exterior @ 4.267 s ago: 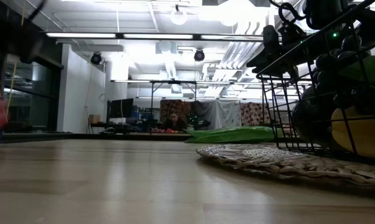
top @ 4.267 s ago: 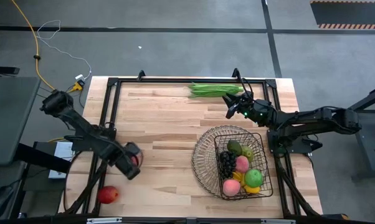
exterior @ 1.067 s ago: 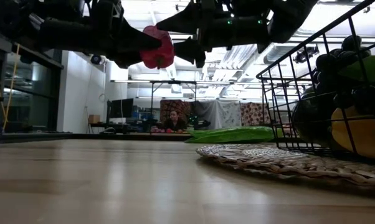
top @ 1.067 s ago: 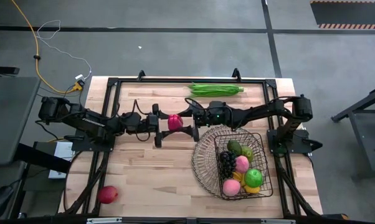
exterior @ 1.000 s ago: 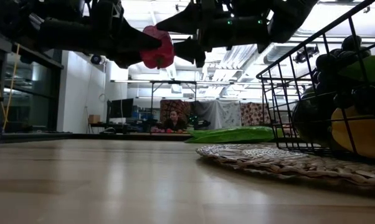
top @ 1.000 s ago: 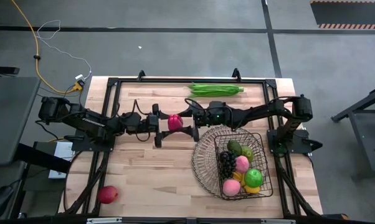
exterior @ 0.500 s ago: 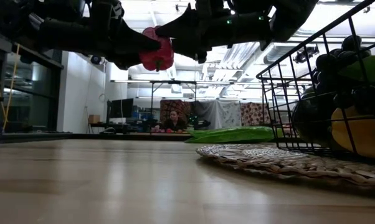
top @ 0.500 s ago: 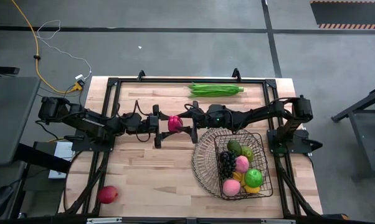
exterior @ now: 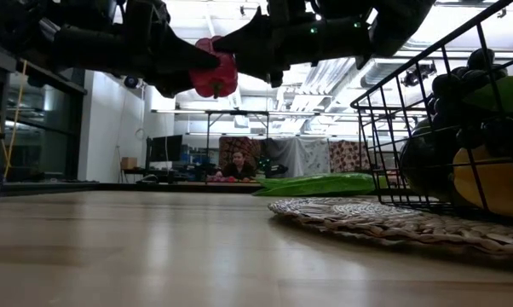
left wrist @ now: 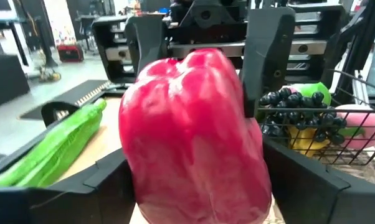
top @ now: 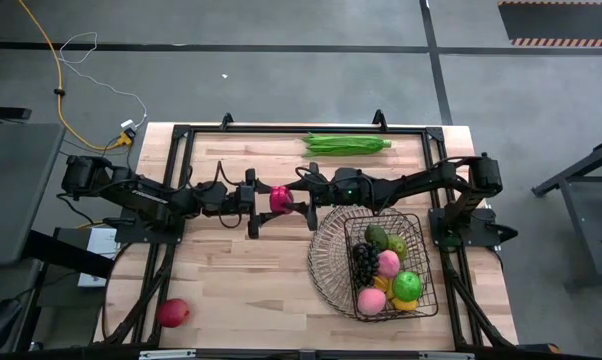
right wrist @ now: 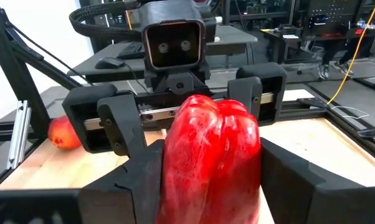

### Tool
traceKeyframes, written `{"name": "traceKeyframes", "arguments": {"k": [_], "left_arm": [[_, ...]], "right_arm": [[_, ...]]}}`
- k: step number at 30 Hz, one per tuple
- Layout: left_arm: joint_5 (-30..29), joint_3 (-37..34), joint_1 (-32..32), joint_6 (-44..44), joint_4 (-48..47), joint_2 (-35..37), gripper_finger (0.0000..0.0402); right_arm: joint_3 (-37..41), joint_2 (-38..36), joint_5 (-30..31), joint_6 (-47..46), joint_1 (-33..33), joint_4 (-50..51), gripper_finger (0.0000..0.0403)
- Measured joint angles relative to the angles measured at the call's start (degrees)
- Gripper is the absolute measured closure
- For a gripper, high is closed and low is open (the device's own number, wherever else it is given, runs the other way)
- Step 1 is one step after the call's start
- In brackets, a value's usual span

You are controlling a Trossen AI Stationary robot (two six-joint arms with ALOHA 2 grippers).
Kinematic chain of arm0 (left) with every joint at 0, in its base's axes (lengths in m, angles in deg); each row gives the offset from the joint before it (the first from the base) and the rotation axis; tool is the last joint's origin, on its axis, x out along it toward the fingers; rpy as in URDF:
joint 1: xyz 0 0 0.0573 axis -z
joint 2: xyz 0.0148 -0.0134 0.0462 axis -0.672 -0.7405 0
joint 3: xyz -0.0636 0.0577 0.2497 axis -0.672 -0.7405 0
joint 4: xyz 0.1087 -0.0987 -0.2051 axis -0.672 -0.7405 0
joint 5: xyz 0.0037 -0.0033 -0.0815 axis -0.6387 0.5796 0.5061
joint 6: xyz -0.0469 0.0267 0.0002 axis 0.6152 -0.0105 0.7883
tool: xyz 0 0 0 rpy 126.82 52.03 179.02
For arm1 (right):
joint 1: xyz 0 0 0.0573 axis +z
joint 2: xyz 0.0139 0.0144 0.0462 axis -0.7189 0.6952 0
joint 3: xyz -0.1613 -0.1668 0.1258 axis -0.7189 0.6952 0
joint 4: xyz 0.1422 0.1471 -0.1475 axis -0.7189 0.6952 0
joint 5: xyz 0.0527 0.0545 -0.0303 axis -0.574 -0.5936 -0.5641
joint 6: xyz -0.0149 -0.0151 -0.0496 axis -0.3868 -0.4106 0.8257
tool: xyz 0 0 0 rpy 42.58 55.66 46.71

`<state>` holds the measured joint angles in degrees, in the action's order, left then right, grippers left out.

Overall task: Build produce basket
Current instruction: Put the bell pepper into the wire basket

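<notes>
Left hand [top: 265, 199] and right hand [top: 299, 203] both clamped on red pepper [top: 280, 198], airborne beside basket [top: 326, 250] rim.

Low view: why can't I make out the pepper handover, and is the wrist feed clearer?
Low view: ceiling lights backlight both arms into silhouettes; only the red pepper reads. Right wrist view: evenly lit, pepper sharp, the peach behind soft. Left wrist view: pepper fills the frame, slightly blurred.

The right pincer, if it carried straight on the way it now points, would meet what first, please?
The red pepper sits between the right pincer fingers already; directly beyond it comes the left pincer, facing it and gripping the same pepper above the table.
</notes>
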<state>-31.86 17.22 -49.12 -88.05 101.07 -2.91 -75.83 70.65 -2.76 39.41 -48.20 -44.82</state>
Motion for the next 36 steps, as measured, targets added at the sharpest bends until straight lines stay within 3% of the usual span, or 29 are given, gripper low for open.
{"name": "traceKeyframes", "arguments": {"k": [9,18,25,36], "left_arm": [[-0.06,0.00,-0.66,2.71,-4.91,1.51,0.0045],[-0.74,-0.09,-2.95,4.56,-25.14,17.95,0.0039],[2.81,-3.82,-2.88,4.56,-25.64,29.93,0.0039],[5.98,-9.20,-2.84,2.50,-16.70,37.01,0.0039]], "right_arm": [[0.00,-2.64,-0.20,1.69,0.00,6.10,0.0192],[1.40,-9.66,-0.87,6.82,1.73,17.01,0.0192],[10.07,-15.22,6.19,7.14,0.90,12.54,0.0192],[28.83,-34.63,6.26,4.04,-0.94,-4.19,0.0191]]}}
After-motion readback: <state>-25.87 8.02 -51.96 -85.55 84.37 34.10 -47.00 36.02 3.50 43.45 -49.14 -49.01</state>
